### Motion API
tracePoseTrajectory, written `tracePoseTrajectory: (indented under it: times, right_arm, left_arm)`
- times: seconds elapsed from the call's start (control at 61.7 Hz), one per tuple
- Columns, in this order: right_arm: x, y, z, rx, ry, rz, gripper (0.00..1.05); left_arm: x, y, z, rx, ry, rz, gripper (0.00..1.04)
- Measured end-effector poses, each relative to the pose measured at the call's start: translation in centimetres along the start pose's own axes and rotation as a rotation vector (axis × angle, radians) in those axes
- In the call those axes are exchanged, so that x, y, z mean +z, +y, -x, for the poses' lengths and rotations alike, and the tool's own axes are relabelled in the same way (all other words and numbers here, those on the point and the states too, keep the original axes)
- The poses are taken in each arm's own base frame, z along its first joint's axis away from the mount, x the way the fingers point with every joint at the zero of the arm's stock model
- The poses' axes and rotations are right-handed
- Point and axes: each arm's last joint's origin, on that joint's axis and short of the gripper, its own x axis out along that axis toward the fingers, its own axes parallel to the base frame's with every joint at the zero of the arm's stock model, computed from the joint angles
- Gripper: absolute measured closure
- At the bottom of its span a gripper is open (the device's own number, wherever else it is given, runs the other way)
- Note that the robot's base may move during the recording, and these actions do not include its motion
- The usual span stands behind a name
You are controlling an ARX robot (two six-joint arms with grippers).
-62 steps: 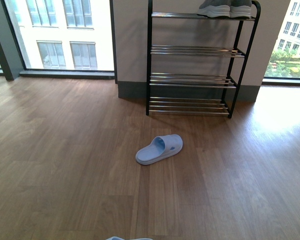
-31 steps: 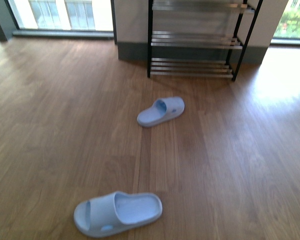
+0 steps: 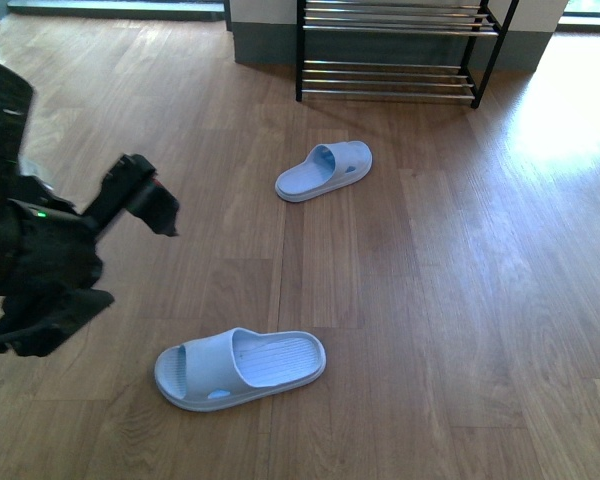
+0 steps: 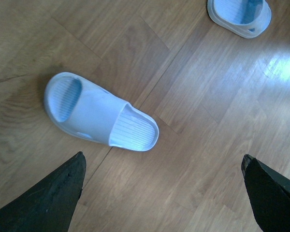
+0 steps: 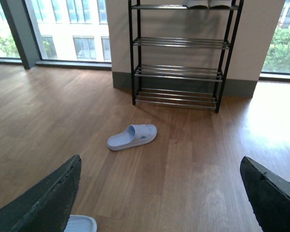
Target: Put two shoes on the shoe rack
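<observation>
Two light blue slide slippers lie on the wooden floor: one near me [image 3: 240, 367] and one farther off [image 3: 325, 170], in front of the black shoe rack [image 3: 390, 70]. My left gripper [image 3: 155, 210] is open and empty, above the floor to the left of the near slide. In the left wrist view the near slide [image 4: 99, 113] lies ahead of the open gripper [image 4: 163, 162]. My right gripper [image 5: 160, 163] is open and empty, facing the rack [image 5: 176, 72]. White soles of the grey sneakers [image 5: 208, 4] show on the rack's top shelf.
The rack stands against a grey wall with a dark baseboard [image 5: 121, 79]. Floor-length windows [image 5: 63, 29] flank the wall. Wooden floor [image 3: 460, 300] lies between the slides and the rack. The far slide also shows in both wrist views [image 4: 239, 17] [image 5: 132, 137].
The front view has tilted down: the rack's upper shelves left the picture and the near slide came in. My left arm has come into view at the left.
</observation>
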Motion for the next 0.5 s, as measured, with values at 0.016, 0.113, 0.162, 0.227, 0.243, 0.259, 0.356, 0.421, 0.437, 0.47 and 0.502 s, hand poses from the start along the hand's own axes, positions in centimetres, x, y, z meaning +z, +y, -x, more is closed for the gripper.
tracePoseTrajectory:
  times: [0.016,0.113,0.162,0.227,0.243,0.259,0.356,0.421,0.437,0.47,0.502]
  right_arm:
    - [0.0,0.0,0.0,0.0,0.0,0.0,0.09]
    - [0.0,0.0,0.0,0.0,0.0,0.0,0.09]
    - [0.0,0.0,0.0,0.0,0.0,0.0,0.09]
    - [0.0,0.0,0.0,0.0,0.0,0.0,0.09]
    - [0.0,0.0,0.0,0.0,0.0,0.0,0.09]
    - [0.0,0.0,0.0,0.0,0.0,0.0,0.09]
    - [0.0,0.0,0.0,0.0,0.0,0.0,0.09]
    - [0.0,0.0,0.0,0.0,0.0,0.0,0.09]
    - [0.0,0.0,0.0,0.0,0.0,0.0,0.09]
    - [0.0,0.0,0.0,0.0,0.0,0.0,0.09]
    - [0.0,0.0,0.0,0.0,0.0,0.0,0.09]
  left_arm:
    - [-0.1,0.0,-0.7,0.008,0.02,0.015,0.09]
    - [-1.1,0.4,-4.4,0.054,0.097,0.049,0.09]
    - [-1.5,0.7,-5.7,0.075,0.114,0.061,0.09]
    - [-2.1,1.5,-7.8,0.124,0.138,0.09,0.09]
    - [-2.2,1.6,-8.1,0.134,0.137,0.098,0.09]
    - [-2.3,1.9,-8.7,0.15,0.137,0.108,0.09]
    - [-2.8,3.2,-10.9,0.209,0.15,0.137,0.09]
    - [-3.2,4.4,-12.3,0.249,0.147,0.161,0.09]
    - [-3.2,4.5,-12.5,0.256,0.15,0.163,0.09]
    - [-3.4,5.0,-13.1,0.271,0.153,0.172,0.09]
    - [-3.5,5.3,-13.7,0.286,0.161,0.178,0.09]
